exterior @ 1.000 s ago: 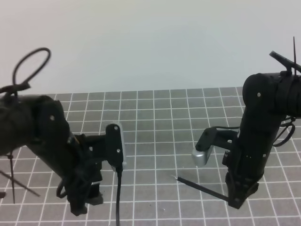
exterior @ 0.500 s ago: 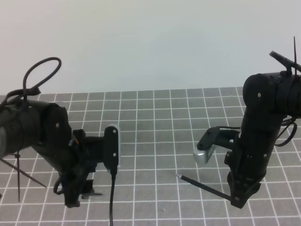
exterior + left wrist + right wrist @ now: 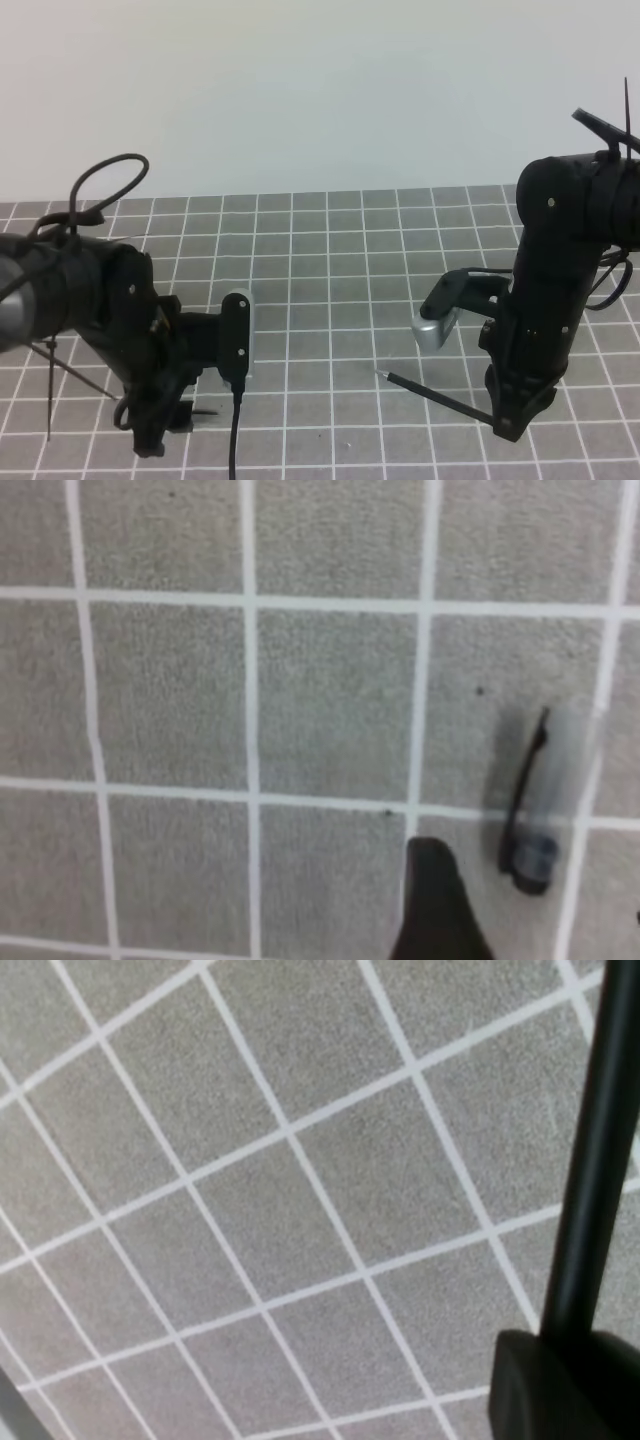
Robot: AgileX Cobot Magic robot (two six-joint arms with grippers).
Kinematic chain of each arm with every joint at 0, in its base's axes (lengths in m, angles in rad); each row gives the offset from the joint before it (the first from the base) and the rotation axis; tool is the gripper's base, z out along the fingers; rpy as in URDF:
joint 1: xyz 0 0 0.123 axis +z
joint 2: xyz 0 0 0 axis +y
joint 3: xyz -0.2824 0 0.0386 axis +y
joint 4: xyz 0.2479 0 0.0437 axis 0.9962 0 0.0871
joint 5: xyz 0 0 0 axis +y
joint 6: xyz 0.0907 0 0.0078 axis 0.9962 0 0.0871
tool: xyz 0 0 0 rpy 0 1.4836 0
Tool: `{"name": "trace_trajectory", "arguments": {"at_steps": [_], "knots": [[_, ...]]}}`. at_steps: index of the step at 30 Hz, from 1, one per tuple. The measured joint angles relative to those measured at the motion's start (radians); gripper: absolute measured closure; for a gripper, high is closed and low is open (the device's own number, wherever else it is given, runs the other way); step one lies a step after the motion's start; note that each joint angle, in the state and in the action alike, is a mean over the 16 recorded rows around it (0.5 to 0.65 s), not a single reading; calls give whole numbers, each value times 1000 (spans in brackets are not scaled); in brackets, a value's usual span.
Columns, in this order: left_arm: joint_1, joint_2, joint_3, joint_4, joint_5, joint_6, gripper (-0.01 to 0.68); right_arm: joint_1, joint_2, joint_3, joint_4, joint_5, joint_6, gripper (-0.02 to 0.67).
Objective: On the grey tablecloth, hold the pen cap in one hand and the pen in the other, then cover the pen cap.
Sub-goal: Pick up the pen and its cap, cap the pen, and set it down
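Note:
On the grey tablecloth (image 3: 330, 260) the pen cap (image 3: 540, 800) lies loose: a short greyish cap with a black clip, also a small dark speck in the high view (image 3: 206, 411). My left gripper (image 3: 158, 436) points down just left of it and stands open. In the left wrist view one dark fingertip (image 3: 435, 900) shows left of the cap, apart from it. My right gripper (image 3: 508, 424) is shut on the rear end of the thin black pen (image 3: 435, 397), which reaches toward the back left with its tip just above the cloth. The right wrist view shows the pen (image 3: 600, 1160) rising from a finger (image 3: 560, 1385).
A silver-edged wrist camera (image 3: 237, 335) and its black cable (image 3: 233, 440) hang beside the left arm. The right arm's silver camera (image 3: 432, 330) sits above the pen tip. Loose cable loops (image 3: 105, 180) stick up from the left arm. A plain white wall backs the cloth.
The left arm has moved a little to the left, uncovering the cap on the cloth. The right arm and pen have barely shifted.

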Motion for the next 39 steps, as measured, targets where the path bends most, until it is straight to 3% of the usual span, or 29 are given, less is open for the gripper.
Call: {"name": "trace_trajectory", "arguments": {"at_steps": [12, 29, 39], "knots": [[-1, 85, 1, 4, -14, -2, 300, 0, 0, 0, -14, -44, 0, 579], [0, 65, 5, 49, -1, 10, 619, 0, -2, 0, -17, -39, -3, 579], [-1, -132, 6, 82, -13, 25, 652, 0, -2, 0, 5, 7, -3, 579]]}}
